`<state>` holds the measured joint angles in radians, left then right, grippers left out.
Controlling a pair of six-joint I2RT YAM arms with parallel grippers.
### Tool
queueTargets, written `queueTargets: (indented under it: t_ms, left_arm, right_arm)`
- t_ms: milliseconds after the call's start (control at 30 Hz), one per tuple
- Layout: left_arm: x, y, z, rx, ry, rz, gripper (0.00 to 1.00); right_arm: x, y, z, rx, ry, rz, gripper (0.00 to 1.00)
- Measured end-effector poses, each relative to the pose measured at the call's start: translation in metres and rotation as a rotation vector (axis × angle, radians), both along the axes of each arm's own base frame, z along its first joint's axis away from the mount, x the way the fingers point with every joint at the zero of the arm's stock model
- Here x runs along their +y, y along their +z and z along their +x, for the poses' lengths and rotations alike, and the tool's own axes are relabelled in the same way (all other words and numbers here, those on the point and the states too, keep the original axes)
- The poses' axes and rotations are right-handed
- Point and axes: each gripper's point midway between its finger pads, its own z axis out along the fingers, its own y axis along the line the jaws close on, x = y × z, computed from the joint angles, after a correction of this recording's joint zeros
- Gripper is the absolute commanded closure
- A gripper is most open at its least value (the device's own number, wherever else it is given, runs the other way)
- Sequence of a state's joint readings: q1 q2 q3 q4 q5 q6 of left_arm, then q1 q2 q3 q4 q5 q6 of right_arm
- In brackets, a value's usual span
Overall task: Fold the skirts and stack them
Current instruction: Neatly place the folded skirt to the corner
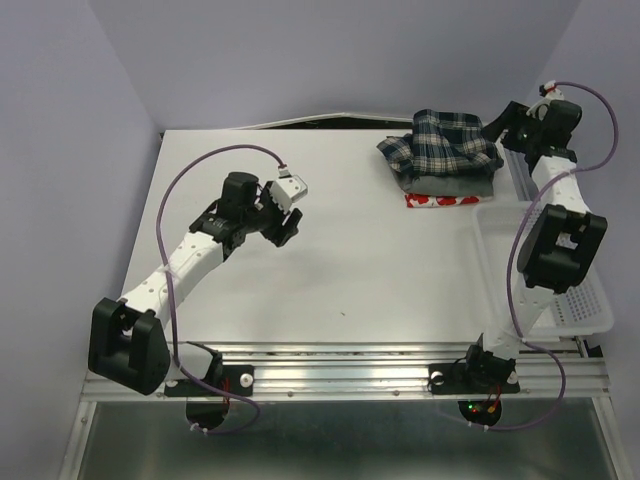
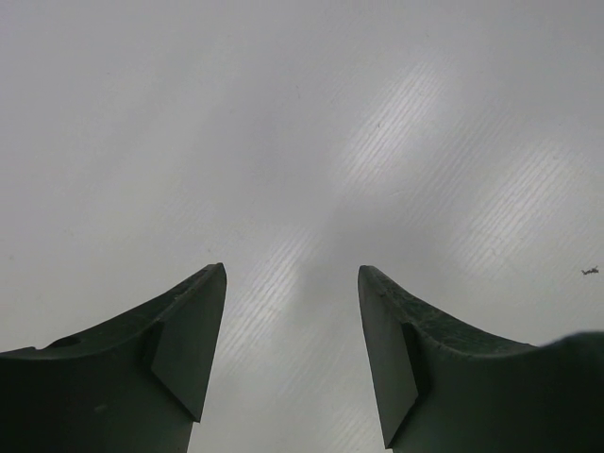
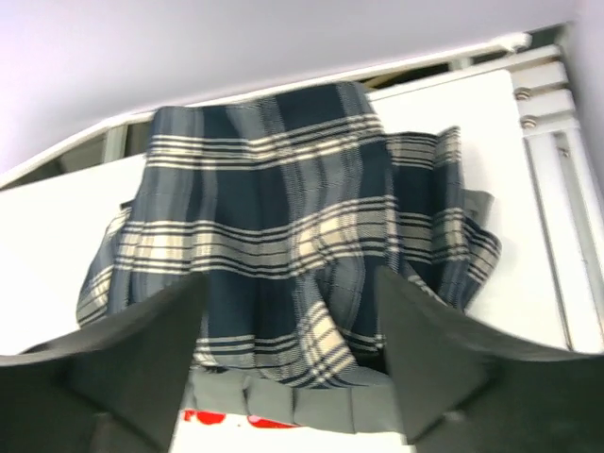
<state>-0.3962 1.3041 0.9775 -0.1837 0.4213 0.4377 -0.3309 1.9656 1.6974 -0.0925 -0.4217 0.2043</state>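
Observation:
The three skirts lie in one pile at the back right of the table. The plaid skirt (image 1: 440, 140) is on top, rumpled, over the grey skirt (image 1: 458, 185), with the white red-printed skirt (image 1: 438, 201) at the bottom. My right gripper (image 1: 500, 133) hovers just right of the pile. In its wrist view the right gripper (image 3: 293, 276) is open and empty, with the plaid skirt (image 3: 283, 208), a grey skirt edge (image 3: 330, 408) and a strip of the red-printed skirt (image 3: 222, 420) beyond it. My left gripper (image 1: 285, 228) is open over bare table at centre left, and the left gripper (image 2: 293, 268) holds nothing.
A white mesh basket (image 1: 597, 305) stands along the table's right edge, beside and partly under the right arm. The table's back edge runs just behind the pile. White tabletop (image 1: 380, 270) stretches between the two arms.

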Motion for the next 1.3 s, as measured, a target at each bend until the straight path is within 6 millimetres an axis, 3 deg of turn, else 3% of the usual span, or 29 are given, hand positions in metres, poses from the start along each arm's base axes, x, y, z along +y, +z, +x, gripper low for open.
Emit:
queueTargets:
  t_ms: [67,167,233,367,433,533,667,767,867,967,1000,1200,1300]
  left_arm:
    - [0.001,-0.001,0.0,0.001,0.003,-0.008,0.31]
    - [0.002,-0.005,-0.001,0.012,0.007,-0.012,0.31]
    - [0.003,-0.005,-0.001,0.012,0.01,-0.015,0.31]
    - [0.006,-0.004,0.002,0.013,0.023,-0.02,0.31]
    - [0.009,-0.004,0.003,0.013,0.031,-0.02,0.31]
    - [0.013,-0.004,0.005,0.011,0.042,-0.02,0.3]
    - [0.015,-0.003,0.004,0.007,0.049,-0.022,0.3]
    - [0.017,-0.003,0.001,0.006,0.049,-0.022,0.27]
    - [0.019,-0.005,-0.001,0.009,0.055,-0.022,0.22]
    - [0.022,-0.003,0.0,0.008,0.068,-0.028,0.16]
    - [0.023,-0.002,0.001,0.009,0.075,-0.031,0.02]
    - [0.045,-0.001,0.011,0.02,0.159,-0.049,0.01]
    - [0.057,0.001,0.019,0.029,0.214,-0.055,0.01]
  right_arm:
    - [0.008,0.005,0.002,-0.004,0.034,0.012,0.41]
    - [0.017,0.011,0.015,-0.027,0.078,0.015,0.45]
    - [0.02,0.002,0.023,-0.017,0.089,0.02,0.45]
    - [0.023,-0.046,0.03,0.072,0.089,0.035,0.44]
    - [0.019,-0.083,0.025,0.153,0.07,0.038,0.42]
    - [0.016,-0.117,0.011,0.24,0.043,0.03,0.4]
    - [0.009,-0.136,0.003,0.283,0.011,-0.001,0.1]
    - [0.008,-0.139,-0.001,0.289,0.005,-0.012,0.03]
    - [0.01,-0.129,-0.003,0.272,0.011,-0.003,0.0]
    - [0.016,-0.106,-0.004,0.231,0.032,0.008,0.0]
    - [0.019,-0.094,-0.005,0.21,0.044,0.013,0.0]
    - [0.032,-0.016,-0.008,0.068,0.11,-0.015,0.0]
    - [0.048,0.032,-0.024,-0.007,0.164,-0.065,0.0]
